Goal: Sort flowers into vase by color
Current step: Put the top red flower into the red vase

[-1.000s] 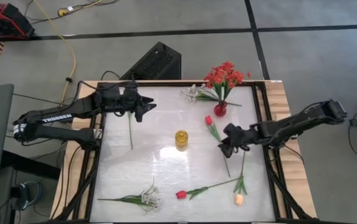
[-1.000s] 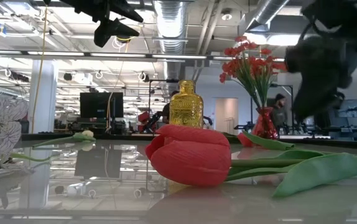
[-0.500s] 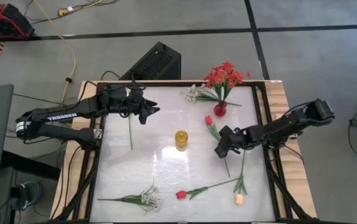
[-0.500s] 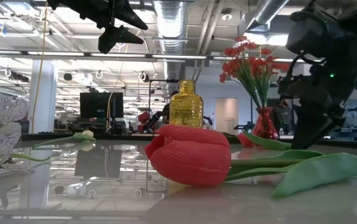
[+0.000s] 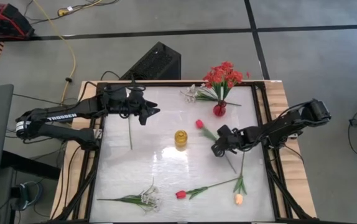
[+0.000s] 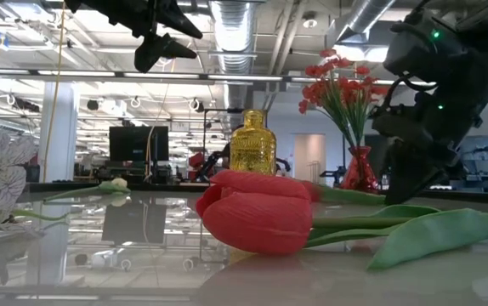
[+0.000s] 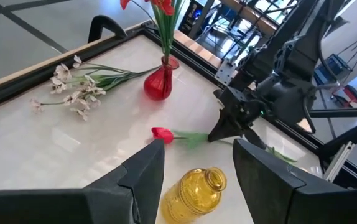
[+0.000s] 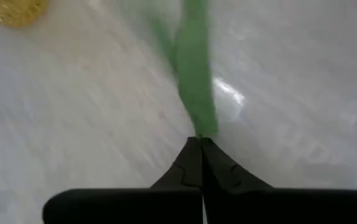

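Glossy white counter, framed in pale wood and black rails. Far left: left arm, matte black, lettered "TROSSEN" in white; left tool hanging above the counter with fingers spread apart, gripping nothing. Just beneath it, a thin green stem lying flat on the gloss. At the near left edge, a white spray of small papery blossoms on leafy stems. In the middle, a ribbed amber-yellow glass bottle, upright and narrow-necked. Near edge, right of centre: a smooth red tulip bud on a long stem, and a pale peach tulip bud beside it. Far right: a small red glass vase crammed with red clustered blooms, a second white spray lying at its left. Right tool pinched fully closed on the green stem of a red tulip, its bud just right of the bottle.
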You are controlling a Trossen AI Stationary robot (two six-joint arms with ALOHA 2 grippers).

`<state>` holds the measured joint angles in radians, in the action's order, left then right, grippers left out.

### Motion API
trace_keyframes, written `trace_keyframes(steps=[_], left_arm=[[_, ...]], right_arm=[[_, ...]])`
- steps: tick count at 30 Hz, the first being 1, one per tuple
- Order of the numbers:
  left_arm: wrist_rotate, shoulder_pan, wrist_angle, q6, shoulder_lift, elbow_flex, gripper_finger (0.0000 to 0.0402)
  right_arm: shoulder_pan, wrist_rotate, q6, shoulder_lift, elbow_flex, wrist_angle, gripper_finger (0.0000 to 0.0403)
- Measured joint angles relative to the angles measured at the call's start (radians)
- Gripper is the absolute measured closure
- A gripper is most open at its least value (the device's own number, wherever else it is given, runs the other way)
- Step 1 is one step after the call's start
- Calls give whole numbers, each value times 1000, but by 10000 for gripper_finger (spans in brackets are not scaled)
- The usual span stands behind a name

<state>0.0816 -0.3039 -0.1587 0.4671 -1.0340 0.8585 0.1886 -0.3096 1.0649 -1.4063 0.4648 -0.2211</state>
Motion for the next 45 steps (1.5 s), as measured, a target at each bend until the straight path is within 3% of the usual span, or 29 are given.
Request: trace_keyframes(steps=[5,9,16,19,23,26,28,32,39,45], left_arm=[[-1,3,0,0,0,0,223],[-8,3,-1,0,0,0,223],[-9,3,-1,0,0,0,223],[-9,3,-3,0,0,0,223],[-7,6,12,8,0,0,223],[25,27,104,8,-22,0,223],[60,51,181,7,-50,0,223],[79,91,279,-9,-105,0,223],[95,115,260,19,-146,0,223],[96,116,263,43,-137,0,223]], right_arm=[[-38,38,-14,125,-2,-15,387],[-56,-48,-110,244,40,44,387],[-62,-281,-514,446,50,298,387],[-65,-310,-757,499,48,416,387],[-95,-180,-1008,520,50,681,387],[-126,-57,-1105,491,50,862,387],[-138,-45,-1173,476,50,940,387],[-170,-70,-1380,474,50,946,387],[-280,-60,-1582,478,48,923,387],[-458,113,-1487,550,-42,935,387]])
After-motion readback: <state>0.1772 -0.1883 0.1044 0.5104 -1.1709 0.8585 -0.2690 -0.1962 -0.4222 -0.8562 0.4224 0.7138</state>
